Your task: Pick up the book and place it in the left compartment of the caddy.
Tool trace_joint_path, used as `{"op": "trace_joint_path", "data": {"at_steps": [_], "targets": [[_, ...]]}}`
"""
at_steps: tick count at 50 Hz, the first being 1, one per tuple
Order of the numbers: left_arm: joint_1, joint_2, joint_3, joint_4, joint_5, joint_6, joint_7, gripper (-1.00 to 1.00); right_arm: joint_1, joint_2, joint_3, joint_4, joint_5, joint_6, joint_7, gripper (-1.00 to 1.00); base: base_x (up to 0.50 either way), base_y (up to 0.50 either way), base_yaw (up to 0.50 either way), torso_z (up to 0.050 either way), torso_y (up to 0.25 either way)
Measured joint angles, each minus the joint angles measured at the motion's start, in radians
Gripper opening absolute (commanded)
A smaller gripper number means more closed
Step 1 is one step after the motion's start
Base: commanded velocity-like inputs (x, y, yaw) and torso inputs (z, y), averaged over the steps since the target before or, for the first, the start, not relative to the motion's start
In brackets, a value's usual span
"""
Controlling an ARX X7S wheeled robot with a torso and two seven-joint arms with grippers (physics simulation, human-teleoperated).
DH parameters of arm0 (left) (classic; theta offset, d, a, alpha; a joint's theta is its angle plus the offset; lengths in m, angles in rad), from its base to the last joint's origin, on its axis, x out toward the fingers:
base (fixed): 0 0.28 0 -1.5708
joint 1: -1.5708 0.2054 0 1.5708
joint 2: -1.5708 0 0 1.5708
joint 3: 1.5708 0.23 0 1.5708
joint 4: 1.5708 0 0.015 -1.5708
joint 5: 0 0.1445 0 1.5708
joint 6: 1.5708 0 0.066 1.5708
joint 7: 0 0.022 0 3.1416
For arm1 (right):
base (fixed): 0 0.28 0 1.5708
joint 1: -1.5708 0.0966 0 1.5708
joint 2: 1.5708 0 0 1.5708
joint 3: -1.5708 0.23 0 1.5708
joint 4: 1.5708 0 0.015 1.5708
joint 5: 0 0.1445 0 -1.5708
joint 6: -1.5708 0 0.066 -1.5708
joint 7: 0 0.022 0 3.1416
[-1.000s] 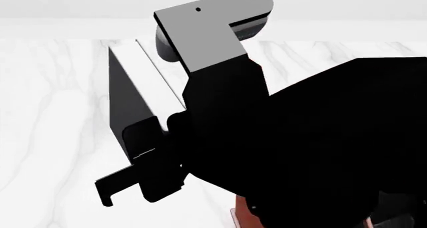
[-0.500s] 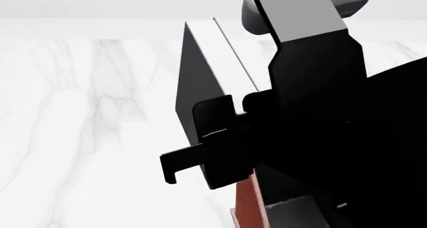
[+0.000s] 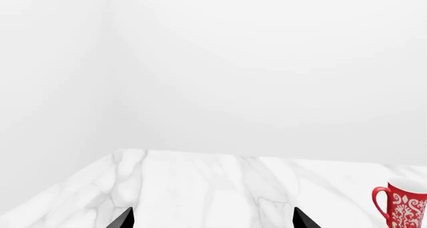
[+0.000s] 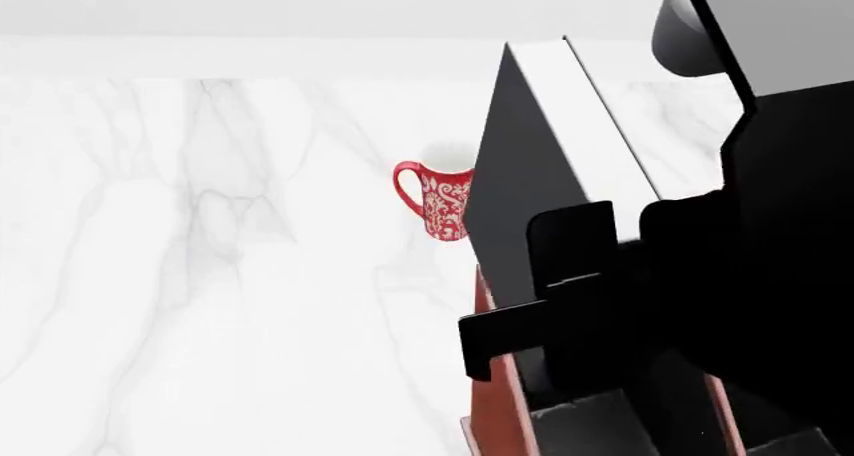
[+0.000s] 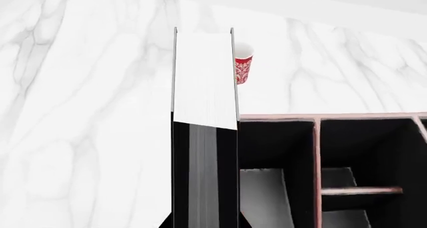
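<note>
the right gripper (image 4: 567,306) was pinching the book (image 4: 534,186) between its two black fingers, and the book was lifted clear of the marble table (image 4: 200,276), tilted with its white page edge turned upward. in the right wrist view the book (image 5: 204,88) stood edge-on between the finger tips, and its lower part lay over the far left corner of the caddy (image 5: 313,119), seemingly above the left compartment (image 5: 273,153), though i could not tell if it was already lower than the rim. the reddish rim of the caddy (image 4: 494,396) showed in the head view just under the gripper.

the red mug (image 4: 437,198) stood on the table behind the book, near its far edge but apart from it. to the left of the book and the caddy the table was wide and free up to its far edge.

the left gripper (image 3: 212,219) showed only two dark finger tips, held well apart with nothing between them, over the open table, and the mug (image 3: 403,204) was off to one side of it.
</note>
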Motion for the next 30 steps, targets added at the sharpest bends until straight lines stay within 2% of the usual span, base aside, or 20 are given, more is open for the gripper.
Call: {"op": "trace_joint_path", "data": {"at_steps": [30], "targets": [[0.001,-0.007,0.019,-0.006,0.007,0.01,-0.01,1.0,-0.002,0.157,-0.024,-0.016,0.011,0.051,-0.028,-1.0,0.0,0.0,0.0,0.0,0.001]]}}
